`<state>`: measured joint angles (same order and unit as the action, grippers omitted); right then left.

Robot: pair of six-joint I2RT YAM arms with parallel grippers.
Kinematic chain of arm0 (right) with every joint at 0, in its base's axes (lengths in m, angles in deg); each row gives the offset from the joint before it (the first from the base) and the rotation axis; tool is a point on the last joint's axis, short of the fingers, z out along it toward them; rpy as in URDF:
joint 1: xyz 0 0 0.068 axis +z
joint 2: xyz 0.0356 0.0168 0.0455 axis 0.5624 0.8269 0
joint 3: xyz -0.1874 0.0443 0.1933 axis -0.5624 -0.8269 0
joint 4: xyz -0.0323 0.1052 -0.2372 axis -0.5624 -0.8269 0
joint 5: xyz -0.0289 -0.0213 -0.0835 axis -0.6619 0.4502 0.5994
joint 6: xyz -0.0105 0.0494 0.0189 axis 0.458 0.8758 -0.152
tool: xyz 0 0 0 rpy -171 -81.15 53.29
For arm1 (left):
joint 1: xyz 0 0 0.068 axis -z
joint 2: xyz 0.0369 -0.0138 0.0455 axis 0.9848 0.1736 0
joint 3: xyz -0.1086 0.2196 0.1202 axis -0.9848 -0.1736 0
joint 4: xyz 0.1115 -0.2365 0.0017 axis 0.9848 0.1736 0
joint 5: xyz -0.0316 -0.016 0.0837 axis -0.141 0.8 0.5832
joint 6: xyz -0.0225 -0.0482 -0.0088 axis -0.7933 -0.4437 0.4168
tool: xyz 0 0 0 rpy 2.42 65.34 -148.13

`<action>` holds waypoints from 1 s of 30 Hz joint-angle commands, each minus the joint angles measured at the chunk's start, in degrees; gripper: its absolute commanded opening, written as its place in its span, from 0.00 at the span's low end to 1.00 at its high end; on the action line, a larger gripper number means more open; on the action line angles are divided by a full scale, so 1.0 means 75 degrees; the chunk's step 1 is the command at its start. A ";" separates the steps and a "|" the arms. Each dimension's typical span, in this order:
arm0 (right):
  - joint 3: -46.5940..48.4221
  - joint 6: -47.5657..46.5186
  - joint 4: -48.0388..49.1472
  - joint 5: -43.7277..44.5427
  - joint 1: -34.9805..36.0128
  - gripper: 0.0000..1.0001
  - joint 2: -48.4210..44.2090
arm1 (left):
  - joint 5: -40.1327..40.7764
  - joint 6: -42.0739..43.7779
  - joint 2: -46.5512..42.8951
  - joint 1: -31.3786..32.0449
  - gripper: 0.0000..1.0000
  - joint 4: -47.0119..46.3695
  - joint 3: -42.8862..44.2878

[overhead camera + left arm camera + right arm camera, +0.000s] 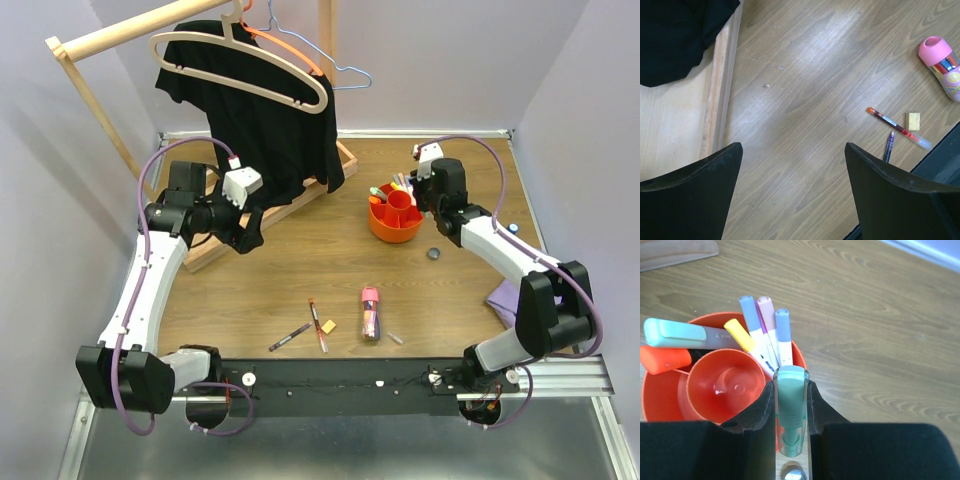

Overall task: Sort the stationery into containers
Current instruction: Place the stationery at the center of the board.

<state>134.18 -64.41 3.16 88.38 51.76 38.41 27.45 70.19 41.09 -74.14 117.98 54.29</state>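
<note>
The right gripper [791, 390], clamped on a green highlighter [791, 407], hangs over the orange organiser [660, 400] at 4 o'clock of its central cup [722, 385]. The markers [782, 335] crowded at its 12 o'clock could deflect a drop onto the table [300, 270]. The left gripper [792, 150] gapes empty. The pens [317, 324] and pink tube [370, 312] lie at the table's 6 o'clock.

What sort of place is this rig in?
Probably a lab data-collection booth: plain lilac walls boxing in a wooden table, a mounting rail at its near edge, and staged props, a black shirt on a rack and an orange organiser.
</note>
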 commanded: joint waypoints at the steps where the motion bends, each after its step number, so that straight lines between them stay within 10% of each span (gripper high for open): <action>1: -0.0353 0.0886 0.1067 -0.0270 -0.0065 0.01 -0.0275 | 0.0240 -0.0039 0.0076 0.0014 0.92 0.0245 0.0357; 21: -0.0963 0.2164 0.1420 -0.0282 -0.0065 0.06 -0.0099 | 0.0310 -0.0273 0.0205 0.0014 0.92 0.0081 0.0322; 30: -0.0776 0.2282 0.0951 -0.0259 -0.0065 0.49 -0.0591 | 0.0158 -0.0391 0.0170 0.0014 0.92 -0.0118 0.0170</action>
<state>127.50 -49.24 12.36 86.47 51.35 37.41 28.89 68.36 42.53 -74.14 118.27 55.91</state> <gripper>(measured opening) 0.408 0.920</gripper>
